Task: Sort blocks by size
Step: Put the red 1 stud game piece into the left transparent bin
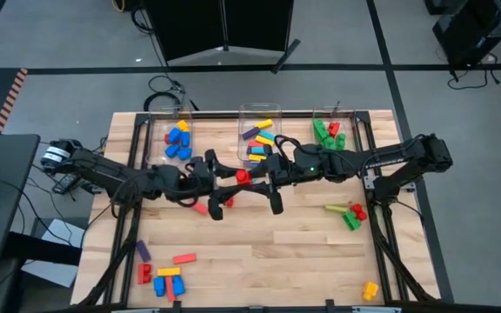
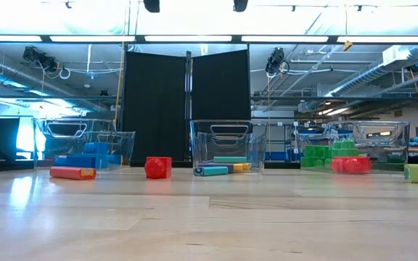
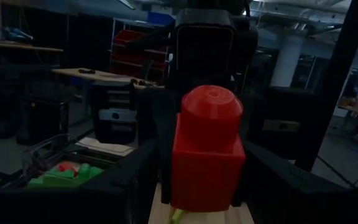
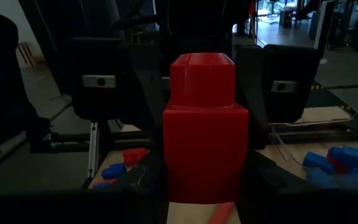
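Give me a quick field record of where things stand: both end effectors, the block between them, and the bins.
left end effector: mid-table, open around the red block
right end effector: facing it, closed on the same block
left bin: blue and yellow blocks
middle bin: long mixed-colour blocks
right bin: green and red blocks
loose blocks: near-left cluster, right cluster
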Robot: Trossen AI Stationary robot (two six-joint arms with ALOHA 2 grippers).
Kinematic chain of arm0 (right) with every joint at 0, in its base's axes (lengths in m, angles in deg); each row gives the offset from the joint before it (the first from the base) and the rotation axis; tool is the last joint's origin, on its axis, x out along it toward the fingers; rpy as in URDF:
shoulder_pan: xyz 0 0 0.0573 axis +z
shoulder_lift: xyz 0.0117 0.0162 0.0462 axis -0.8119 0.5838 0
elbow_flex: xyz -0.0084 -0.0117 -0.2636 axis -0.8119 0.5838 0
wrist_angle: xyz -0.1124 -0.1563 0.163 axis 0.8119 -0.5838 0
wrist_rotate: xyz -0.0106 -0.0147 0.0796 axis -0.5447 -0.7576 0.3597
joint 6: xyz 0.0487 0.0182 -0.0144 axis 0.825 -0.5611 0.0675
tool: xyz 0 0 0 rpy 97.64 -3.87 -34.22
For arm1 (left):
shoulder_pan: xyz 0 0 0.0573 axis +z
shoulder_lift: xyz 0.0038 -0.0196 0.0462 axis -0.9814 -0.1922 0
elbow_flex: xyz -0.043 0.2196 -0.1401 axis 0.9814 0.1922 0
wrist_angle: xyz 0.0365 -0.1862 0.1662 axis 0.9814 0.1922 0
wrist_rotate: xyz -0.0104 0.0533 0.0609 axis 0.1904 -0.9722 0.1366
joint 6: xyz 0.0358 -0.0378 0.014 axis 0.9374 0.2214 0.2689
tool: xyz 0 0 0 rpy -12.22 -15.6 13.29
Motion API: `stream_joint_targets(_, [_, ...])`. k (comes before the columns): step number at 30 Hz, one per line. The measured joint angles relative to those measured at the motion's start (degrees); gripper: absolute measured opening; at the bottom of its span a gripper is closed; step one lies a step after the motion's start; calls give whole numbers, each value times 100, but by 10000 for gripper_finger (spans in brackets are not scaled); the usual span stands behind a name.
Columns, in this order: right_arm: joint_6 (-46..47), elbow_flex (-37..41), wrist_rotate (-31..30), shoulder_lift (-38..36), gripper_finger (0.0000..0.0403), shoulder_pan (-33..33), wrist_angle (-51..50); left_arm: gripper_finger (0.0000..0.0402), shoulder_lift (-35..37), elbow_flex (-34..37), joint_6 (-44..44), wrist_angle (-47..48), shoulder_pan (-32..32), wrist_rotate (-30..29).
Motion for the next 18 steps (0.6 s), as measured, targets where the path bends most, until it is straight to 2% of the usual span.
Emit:
stream_joint_targets(5, [10, 0, -40, 0, 137, 0, -5, 206, -13, 0, 13, -70, 56, 24])
stream_joint_targets(12, [160, 0, -56, 0, 151, -10, -24, 141, -13, 0, 17, -68, 143, 232])
stream_joint_targets(18, [158, 0, -12, 0, 154, -74, -28, 141, -13, 1, 16, -84, 168, 228])
